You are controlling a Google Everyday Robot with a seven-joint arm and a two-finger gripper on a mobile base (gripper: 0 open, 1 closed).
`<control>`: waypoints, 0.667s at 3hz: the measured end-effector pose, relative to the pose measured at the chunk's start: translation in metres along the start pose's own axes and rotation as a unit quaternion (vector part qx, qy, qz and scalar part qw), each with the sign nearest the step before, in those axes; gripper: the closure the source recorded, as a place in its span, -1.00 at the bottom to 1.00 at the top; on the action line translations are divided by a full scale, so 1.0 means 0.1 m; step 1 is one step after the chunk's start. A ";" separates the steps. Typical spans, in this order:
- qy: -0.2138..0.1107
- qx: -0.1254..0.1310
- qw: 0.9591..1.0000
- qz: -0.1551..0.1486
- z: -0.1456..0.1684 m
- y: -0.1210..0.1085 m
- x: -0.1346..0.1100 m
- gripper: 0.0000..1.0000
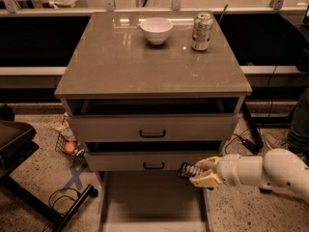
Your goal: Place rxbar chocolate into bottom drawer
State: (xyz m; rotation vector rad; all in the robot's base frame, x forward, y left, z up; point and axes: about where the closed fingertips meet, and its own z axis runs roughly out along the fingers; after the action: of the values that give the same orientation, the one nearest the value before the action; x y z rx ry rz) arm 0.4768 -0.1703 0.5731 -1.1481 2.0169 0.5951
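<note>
The bottom drawer (116,204) is pulled out below the grey-beige cabinet (120,66), a wide flat grey tray. My gripper (203,172) comes in from the right on a white arm and is shut on the rxbar chocolate (188,170), a small dark bar with pale stripes. The bar hangs above the drawer's right side wall, just under the front of the middle drawer (153,161). It is held clear of the tray floor.
A white bowl (156,30) and a silver soda can (202,31) stand on the cabinet top. The two upper drawers stand slightly ajar. A black chair base (29,178), cables and a small wire basket (70,146) lie on the floor at left.
</note>
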 end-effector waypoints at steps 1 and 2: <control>0.000 0.009 1.000 0.008 -0.09 -0.01 0.08 1.00; -0.004 0.011 1.000 0.008 -0.01 -0.17 0.19 1.00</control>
State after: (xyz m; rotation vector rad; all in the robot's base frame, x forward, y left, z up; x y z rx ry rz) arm 0.4853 -0.1896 0.5582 -1.1170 2.0227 0.5825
